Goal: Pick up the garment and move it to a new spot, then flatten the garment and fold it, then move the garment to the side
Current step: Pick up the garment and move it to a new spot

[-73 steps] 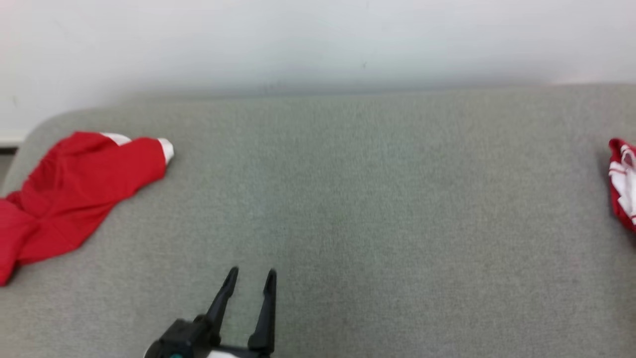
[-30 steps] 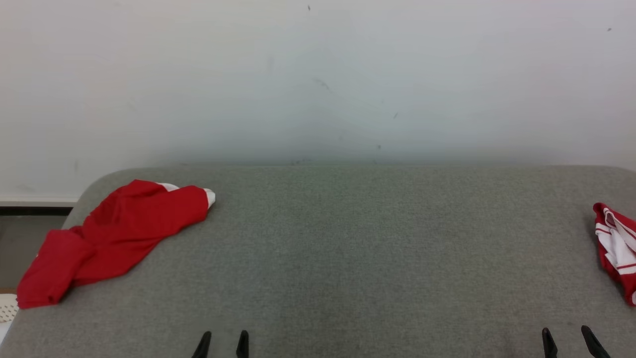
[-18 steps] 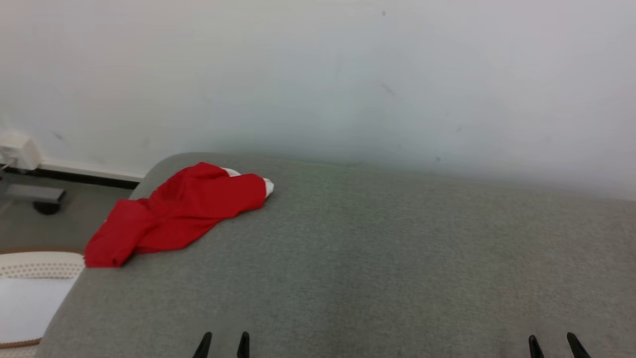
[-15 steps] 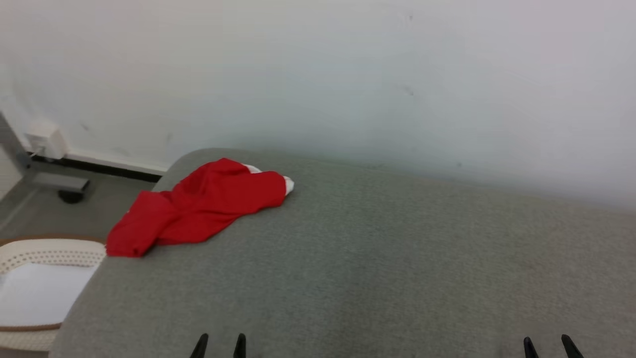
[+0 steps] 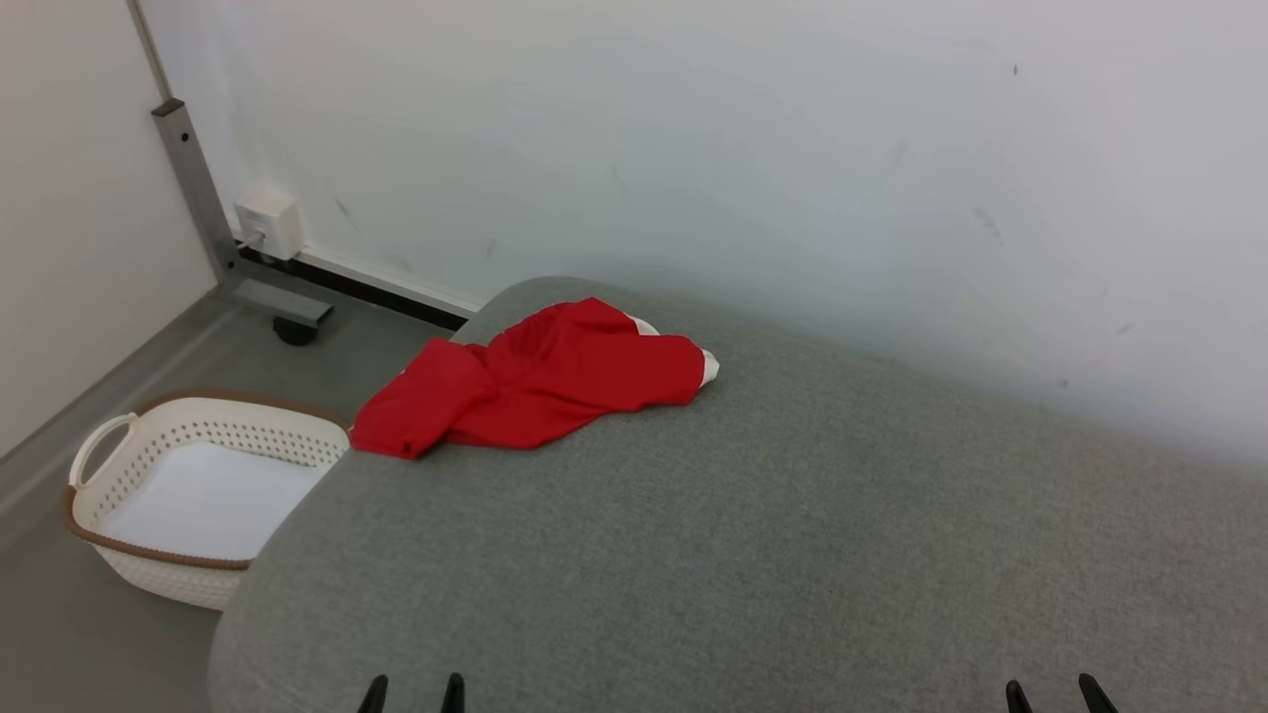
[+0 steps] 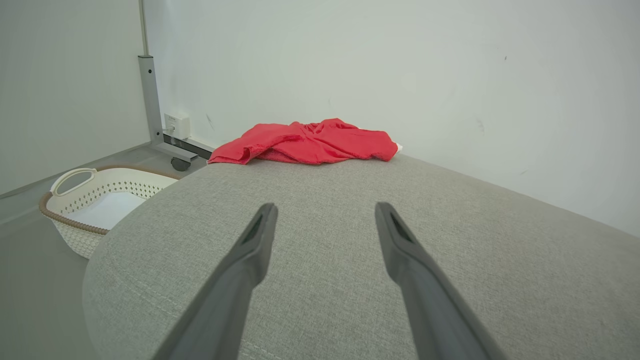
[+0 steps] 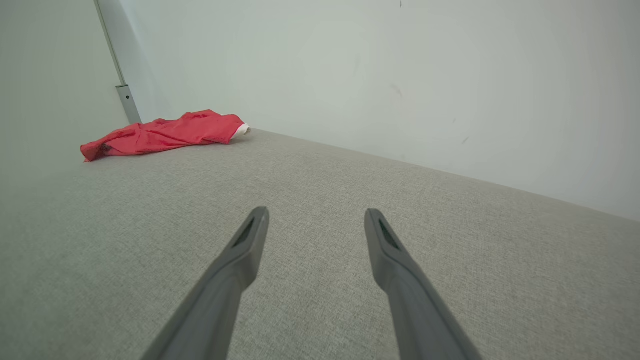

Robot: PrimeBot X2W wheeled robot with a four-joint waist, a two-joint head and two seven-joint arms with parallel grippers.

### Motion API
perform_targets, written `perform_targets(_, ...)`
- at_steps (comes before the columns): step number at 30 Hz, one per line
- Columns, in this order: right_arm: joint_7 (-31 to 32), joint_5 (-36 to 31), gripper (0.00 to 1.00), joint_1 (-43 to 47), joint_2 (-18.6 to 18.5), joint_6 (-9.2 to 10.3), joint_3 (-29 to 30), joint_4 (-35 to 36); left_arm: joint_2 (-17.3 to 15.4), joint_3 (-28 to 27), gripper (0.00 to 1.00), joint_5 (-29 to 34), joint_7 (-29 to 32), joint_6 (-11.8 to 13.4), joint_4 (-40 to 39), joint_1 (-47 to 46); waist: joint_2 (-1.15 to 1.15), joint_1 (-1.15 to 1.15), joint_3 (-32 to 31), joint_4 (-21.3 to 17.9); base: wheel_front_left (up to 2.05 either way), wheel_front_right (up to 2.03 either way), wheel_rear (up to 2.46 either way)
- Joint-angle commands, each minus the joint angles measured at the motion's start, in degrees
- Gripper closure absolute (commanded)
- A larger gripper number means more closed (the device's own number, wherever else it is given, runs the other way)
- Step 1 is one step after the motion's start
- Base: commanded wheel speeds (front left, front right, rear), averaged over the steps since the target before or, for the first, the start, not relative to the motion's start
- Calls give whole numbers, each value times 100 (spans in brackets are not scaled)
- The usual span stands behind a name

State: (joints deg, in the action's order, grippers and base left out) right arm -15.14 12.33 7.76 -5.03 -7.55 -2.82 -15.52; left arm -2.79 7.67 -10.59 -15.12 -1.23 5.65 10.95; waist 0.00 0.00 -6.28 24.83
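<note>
Stretching below a white wall (image 5: 693, 149), the grey fabric-covered desk (image 5: 792, 515) has a white perforated laundry basket (image 5: 168, 579) on the floor (image 5: 59, 634) beside its left end. The crumpled red garment (image 5: 545, 381) lies on the far left corner of the desk. The left claw (image 5: 413, 693) and the right claw (image 5: 1062, 695) are at the near edge, well apart from it, both wide and holding nothing.
</note>
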Motion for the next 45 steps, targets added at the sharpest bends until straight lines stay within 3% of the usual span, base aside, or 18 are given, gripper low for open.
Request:
perform_targets(1, 3, 16, 0, 8, 7, 13, 2, -21, -22, -22, 0, 18, -2, 3, -20, 56, 0, 0, 28, 9, 0, 0, 0)
perform_targets(10, 2, 9, 0, -50, -165, 13, 19, 62, -22, -259, 0, -142, -2, 10, -96, -236, 0, 0, 368, -186, 0, 0, 0)
perform_targets(18, 3, -37, 0, -507, -726, 13, 93, 360, -107, -622, 0, -237, -2, -252, 248, -1508, 0, 0, 1515, -503, 0, 0, 0)
perform_targets(23, 3, 19, 0, -818, -1114, 13, 283, 619, -335, -665, 0, -335, 89, -385, 893, -2790, 0, 0, 2262, -595, 0, 0, 0)
perform_targets(34, 173, 87, 0, -1348, -1977, 15, 563, 1427, -864, -527, 0, -504, 1318, -526, 2239, -5666, 0, 0, 3887, -783, 0, 0, 0)
perform_targets(45, 471, 170, 0, -1078, -2220, 21, 877, 1961, -1084, -529, 0, -647, 2039, -486, 4289, -7276, 0, 0, 4572, -1162, 0, 0, 0)
